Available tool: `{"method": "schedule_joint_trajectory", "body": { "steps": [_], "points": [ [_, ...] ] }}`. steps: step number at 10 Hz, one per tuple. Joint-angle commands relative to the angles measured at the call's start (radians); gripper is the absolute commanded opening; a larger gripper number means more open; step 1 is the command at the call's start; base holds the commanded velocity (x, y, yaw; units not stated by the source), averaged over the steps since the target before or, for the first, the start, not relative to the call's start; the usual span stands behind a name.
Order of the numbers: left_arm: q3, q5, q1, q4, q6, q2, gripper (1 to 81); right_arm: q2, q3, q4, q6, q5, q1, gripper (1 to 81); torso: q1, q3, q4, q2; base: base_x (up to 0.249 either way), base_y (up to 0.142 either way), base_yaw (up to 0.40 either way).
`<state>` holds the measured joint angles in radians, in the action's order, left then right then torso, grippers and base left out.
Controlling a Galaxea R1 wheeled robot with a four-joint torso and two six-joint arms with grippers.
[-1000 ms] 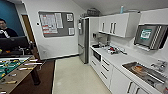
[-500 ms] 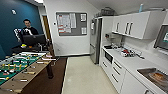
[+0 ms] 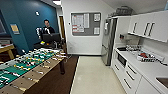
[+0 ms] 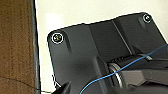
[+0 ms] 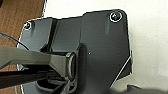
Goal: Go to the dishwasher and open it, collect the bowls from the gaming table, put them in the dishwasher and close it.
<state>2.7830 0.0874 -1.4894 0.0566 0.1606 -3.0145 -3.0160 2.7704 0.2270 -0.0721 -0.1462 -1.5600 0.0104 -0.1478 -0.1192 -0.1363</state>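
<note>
No text, label or number can be read. The sheets pinned to the grey notice board (image 3: 85, 23) on the far white wall carry print too blurred to make out, and so does the small framed sign (image 3: 14, 28) on the blue wall at left.

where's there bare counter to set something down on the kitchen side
The white counter looks bare between the dish rack and the sink corner. Farther back it is crowded: the rack and clutter near the fridge. The foosball table is taken up by rods.
</note>
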Motion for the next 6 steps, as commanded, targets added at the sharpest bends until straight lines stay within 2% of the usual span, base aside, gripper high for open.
{"method": "schedule_joint_trajectory", "body": {
  "steps": [1, 6],
  "points": [
    [0.003, -0.048, 0.05, -0.004, 0.007, 0.006, 81.1, 0.004, -0.003, -0.008, -0.002, 0.042, 0.034, 81.1, 0.0, 0.0, 0.0, 0.0, 0.0, 0.0, 0.366],
    [0.003, -0.048, 0.048, -0.003, 0.007, 0.006, 81.1, -0.007, -0.009, -0.003, 0.0, 0.043, 0.037, 81.1, 0.0, 0.0, 0.0, 0.0, 0.0, 0.0, 0.367]
  ]
}}
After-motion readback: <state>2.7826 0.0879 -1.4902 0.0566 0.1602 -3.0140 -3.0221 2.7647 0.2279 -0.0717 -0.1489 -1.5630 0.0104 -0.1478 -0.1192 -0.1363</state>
